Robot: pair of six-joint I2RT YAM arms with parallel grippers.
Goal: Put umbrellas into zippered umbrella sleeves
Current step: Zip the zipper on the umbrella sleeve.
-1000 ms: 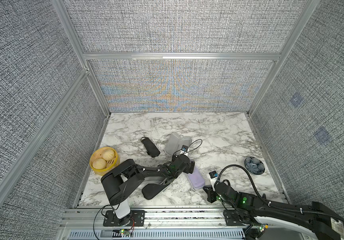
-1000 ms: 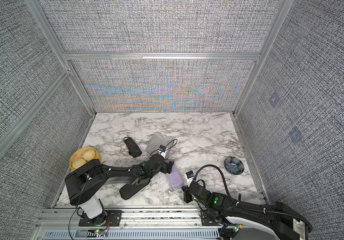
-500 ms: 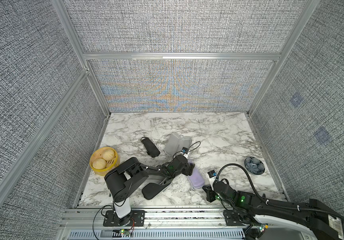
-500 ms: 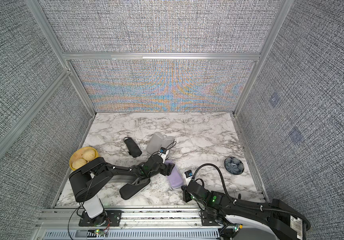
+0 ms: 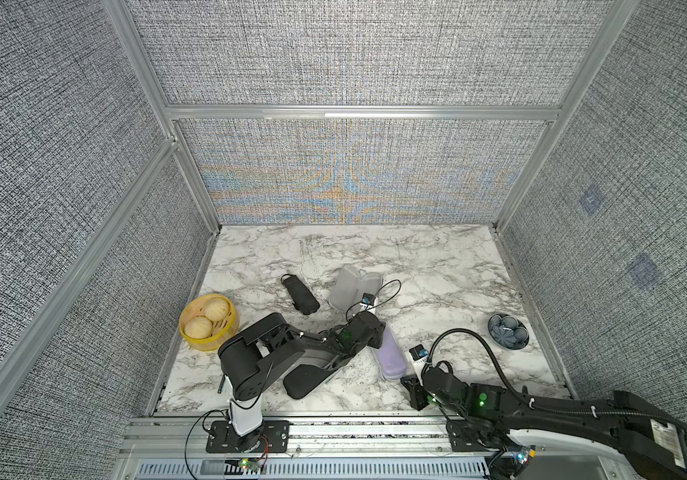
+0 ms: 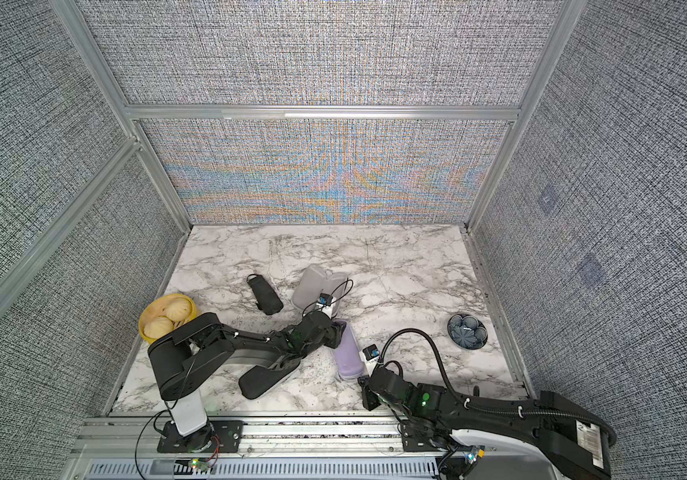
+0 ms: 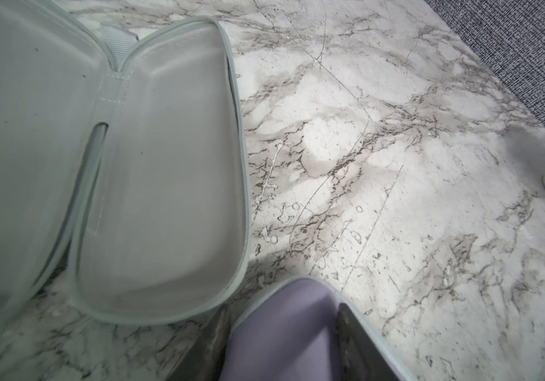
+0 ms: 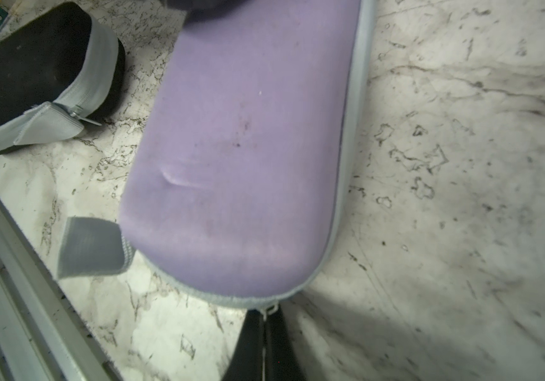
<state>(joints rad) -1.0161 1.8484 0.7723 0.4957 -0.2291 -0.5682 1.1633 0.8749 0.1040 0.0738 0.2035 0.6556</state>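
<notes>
Three zippered sleeves are being shown on the white marbled worktop (image 5: 437,266) in both top views. The lavender rigid oblong sleeve (image 5: 391,353) (image 6: 348,353) is lying flat with its lid down, and a gripper is being held at each of its ends.

At the far end the left gripper (image 5: 379,331) is being held low. In the left wrist view its dark fingers (image 7: 347,333) are being seen apart, with the lavender shell between them. Whether the jaws are really pressing on the shell cannot be told.

At the near end the right gripper (image 5: 410,384) is being held with the jaws together. In the right wrist view the small metal zip pull (image 8: 269,309) is sitting just at their tips, but whether it is being pinched cannot be told. A grey fabric tab (image 8: 90,247) is sticking out beside this end.

The black rigid closed sleeve with a grey zip band (image 5: 308,374) is lying partly under the left arm (image 5: 292,353), just beside the lavender one. The opened sleeve with light grey lining (image 5: 354,286) is lying farther back, behind the left gripper.

The black folded compact umbrella (image 5: 300,295) is lying on the worktop near the opened sleeve, on its left and outside every sleeve. The yellow round basket with two buns (image 5: 225,328) is standing at the left edge. The dark blue flower-shaped dish (image 5: 508,330) is standing at the right, well apart.
</notes>
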